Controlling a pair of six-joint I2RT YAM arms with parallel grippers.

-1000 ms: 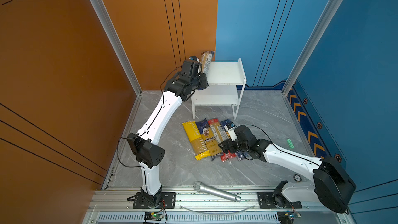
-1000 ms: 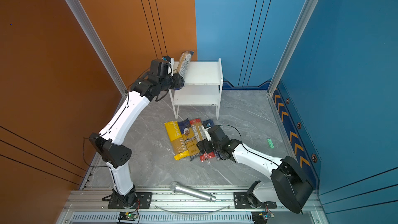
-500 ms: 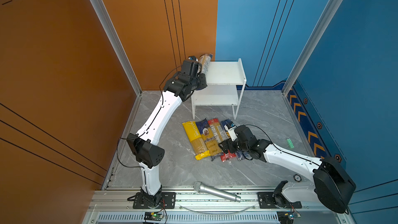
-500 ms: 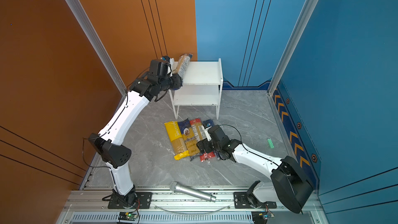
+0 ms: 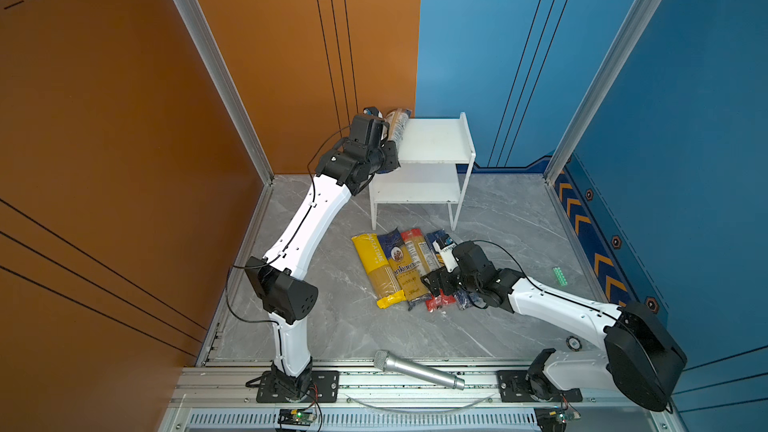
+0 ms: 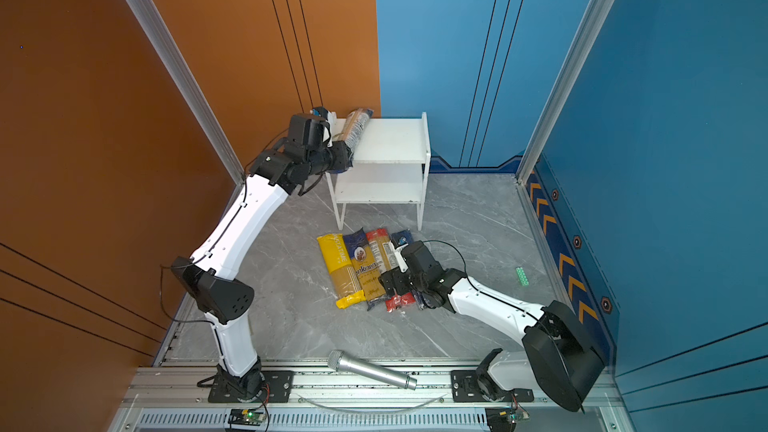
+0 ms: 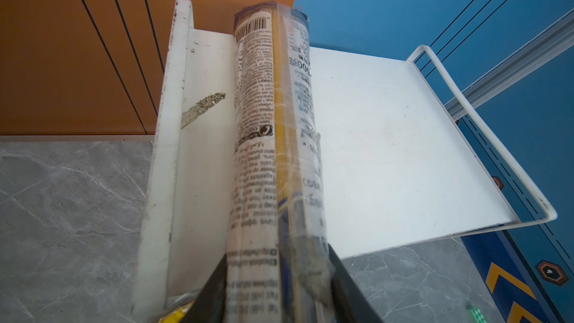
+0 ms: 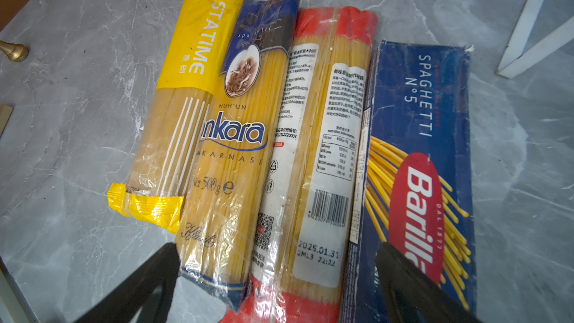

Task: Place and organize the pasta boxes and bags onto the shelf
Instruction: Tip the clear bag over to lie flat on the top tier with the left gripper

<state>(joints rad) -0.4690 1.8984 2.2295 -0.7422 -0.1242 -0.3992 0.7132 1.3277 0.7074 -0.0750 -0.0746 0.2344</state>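
Clear spaghetti pack point(image 7: 273, 119) lies on shelf point(image 7: 388, 150), pinched by left tool point(image 7: 276, 254); right tool point(image 8: 278, 247) spread wide.

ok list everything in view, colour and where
clear pack: 1, clear with dark-blue ends, shelf's top board, left edge
shelf: 1, white, at the back of the floor
yellow pack: 1, yellow, floor, left end of row
Ankara pack: 1, dark blue, floor, beside yellow pack
red-ended pack: 1, red ends, floor, third along
Barilla box: 1, dark blue, floor, right end of row
microphone: 1, silver, on front rail
small block: 1, green, floor, far right
left end effector: 1, black, closed on clear pack
right end effector: 1, black, open over the row
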